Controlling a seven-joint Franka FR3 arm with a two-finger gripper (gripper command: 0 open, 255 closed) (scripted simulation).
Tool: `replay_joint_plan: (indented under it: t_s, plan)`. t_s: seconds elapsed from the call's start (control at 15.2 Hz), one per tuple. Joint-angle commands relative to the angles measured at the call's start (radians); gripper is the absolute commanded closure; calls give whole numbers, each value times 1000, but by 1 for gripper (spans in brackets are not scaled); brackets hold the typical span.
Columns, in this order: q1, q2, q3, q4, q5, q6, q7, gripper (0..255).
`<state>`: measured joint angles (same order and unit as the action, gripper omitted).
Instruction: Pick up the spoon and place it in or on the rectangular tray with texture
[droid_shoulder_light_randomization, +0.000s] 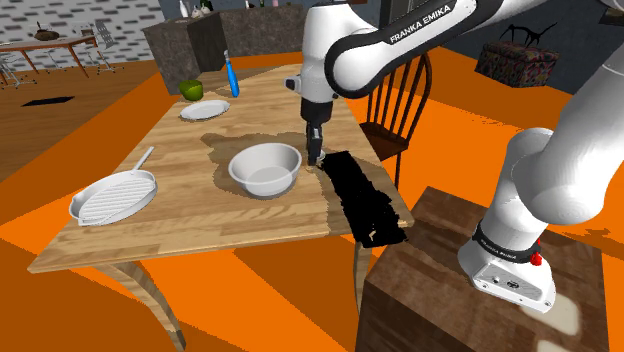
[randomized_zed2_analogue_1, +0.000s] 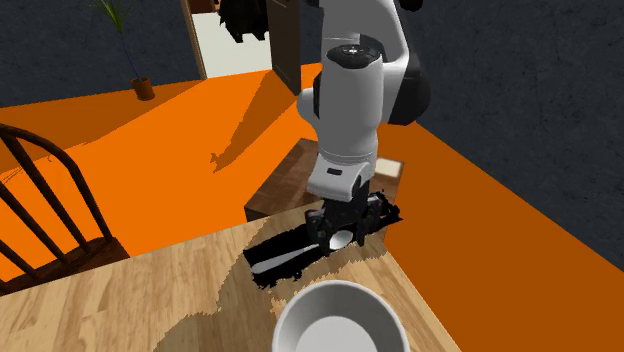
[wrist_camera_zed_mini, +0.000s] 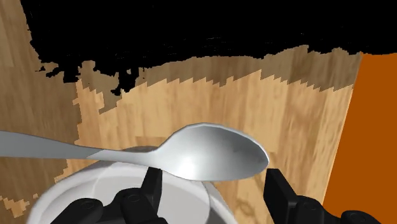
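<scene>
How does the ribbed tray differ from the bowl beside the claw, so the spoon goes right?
The tray is shallow, ribbed and has a straight handle; the bowl is deep, smooth and handleless. The tray lies near the table's edge at the shoulder view's left; the bowl stands mid-table beside the claw. Both are whitish and empty.

The black two-finger gripper clasps a shiny silver spoon close by the black rectangular tray, beyond a round white bowl on the light wooden table.

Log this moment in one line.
gripper: shut on spoon | place: between white bowl and black tray | spoon: not yet on tray
</scene>
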<state>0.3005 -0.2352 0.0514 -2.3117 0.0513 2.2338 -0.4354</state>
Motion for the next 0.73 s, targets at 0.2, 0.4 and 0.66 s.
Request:
replay_joint_plan:
  t_s: [0.2, 0.4, 0.66]
  plan:
    - [22, -197, 25, -169, 15, -27, 36, 255]
    - [41, -321, 44, -261, 30, -58, 62, 255]
    - [64, -432, 64, -360, 48, -69, 89, 255]
